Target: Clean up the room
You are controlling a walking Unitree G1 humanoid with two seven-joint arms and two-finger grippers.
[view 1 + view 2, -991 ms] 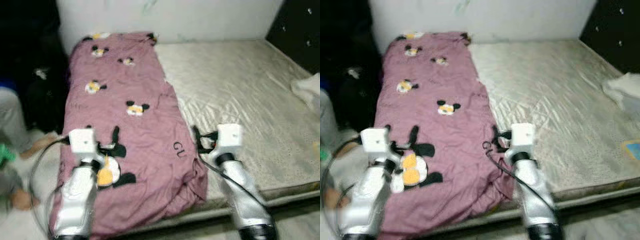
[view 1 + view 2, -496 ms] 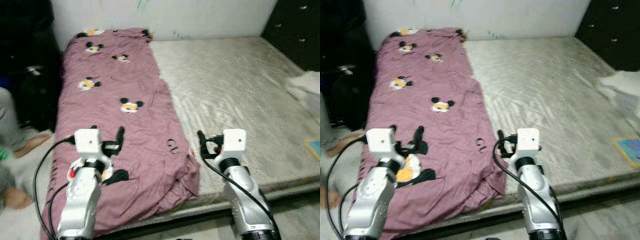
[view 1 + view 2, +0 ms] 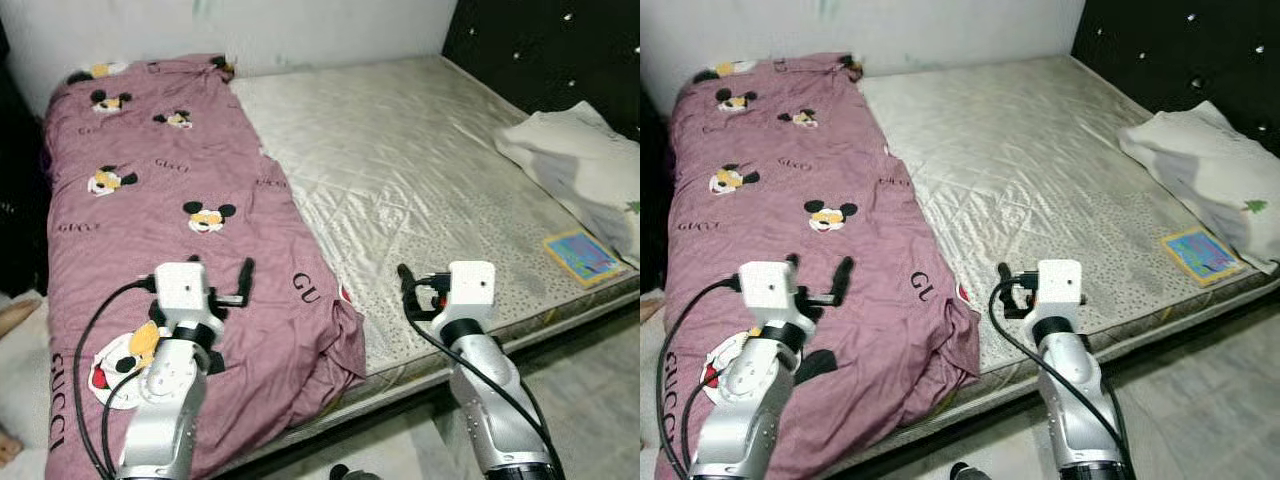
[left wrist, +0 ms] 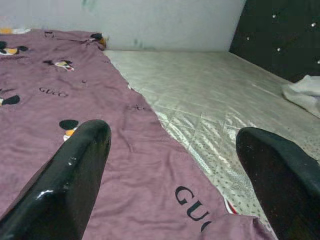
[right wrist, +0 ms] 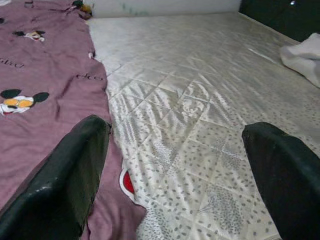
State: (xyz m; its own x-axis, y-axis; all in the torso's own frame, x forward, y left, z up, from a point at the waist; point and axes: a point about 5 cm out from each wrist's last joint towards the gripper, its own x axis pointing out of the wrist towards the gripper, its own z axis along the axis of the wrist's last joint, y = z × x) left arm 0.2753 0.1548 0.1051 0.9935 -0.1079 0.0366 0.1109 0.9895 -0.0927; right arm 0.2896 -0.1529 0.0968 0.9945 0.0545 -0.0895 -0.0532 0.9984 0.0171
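A purple blanket (image 3: 170,230) printed with cartoon mice and lettering covers the left strip of the mattress (image 3: 420,170), running from the wall at the far end down to the near edge, where its corner bunches and droops over the side. The left gripper (image 3: 232,283) hovers over the blanket's near part, above a large mouse print; in the left wrist view its two black fingers (image 4: 75,175) stand wide apart with nothing between them — only blanket and mattress beyond.

To the right of the blanket the mattress lies bare, pale and quilted, with a small red tag (image 5: 128,182) showing at the blanket's hem. The right gripper (image 3: 412,296) hangs over the mattress near its front edge, just beside the blanket's bunched corner; its fingers (image 5: 70,175) are also spread wide and hold nothing.

Farther right, a small colourful book (image 3: 582,256) lies flat close to the mattress's front edge, and just behind it a white pillow (image 3: 585,165) rests against the dark tufted headboard (image 3: 545,50) — the pillow well apart from both grippers.
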